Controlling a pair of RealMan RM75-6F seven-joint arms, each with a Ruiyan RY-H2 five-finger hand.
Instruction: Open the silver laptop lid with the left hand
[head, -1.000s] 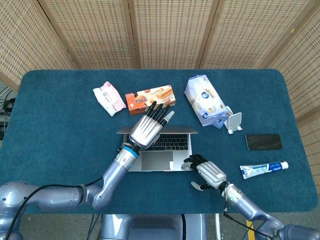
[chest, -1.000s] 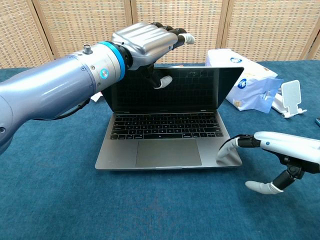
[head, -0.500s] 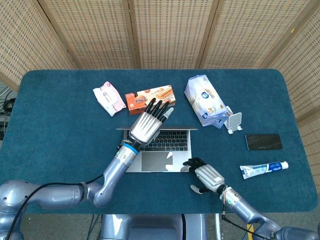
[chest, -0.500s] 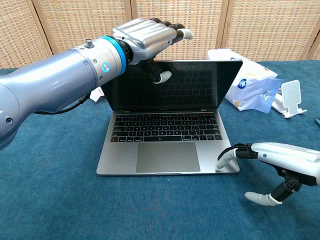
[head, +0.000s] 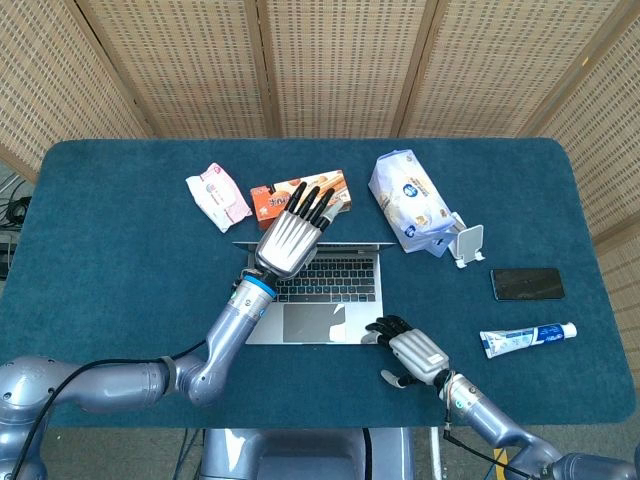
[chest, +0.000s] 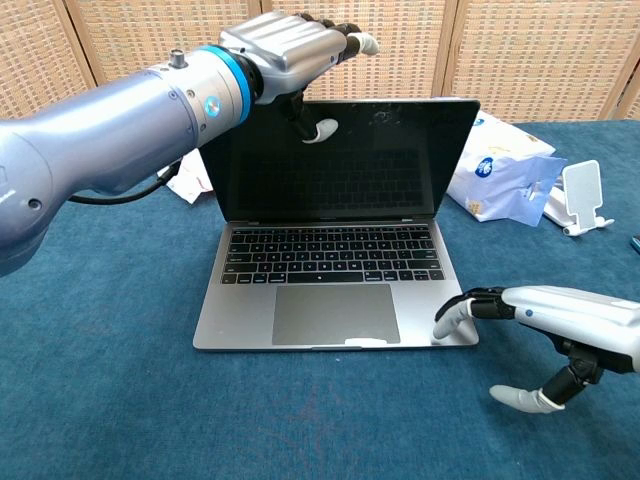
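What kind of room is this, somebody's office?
Probably a staged test setup, not an office: woven screen panels wall off a blue-carpeted table, where snacks, toothpaste and a laptop lie oddly together.

— How is the laptop (chest: 335, 265) now?
— It is silver and it stands open on the table, base flat. The dark screen (chest: 340, 160) is raised, leaning forward a little.
— And inside?
— Black keyboard (chest: 330, 254), and a grey trackpad (chest: 336, 313) in front of it.

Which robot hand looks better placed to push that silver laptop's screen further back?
The left robot hand: it rests on the silver laptop's lid. The right robot hand touches the base corner.
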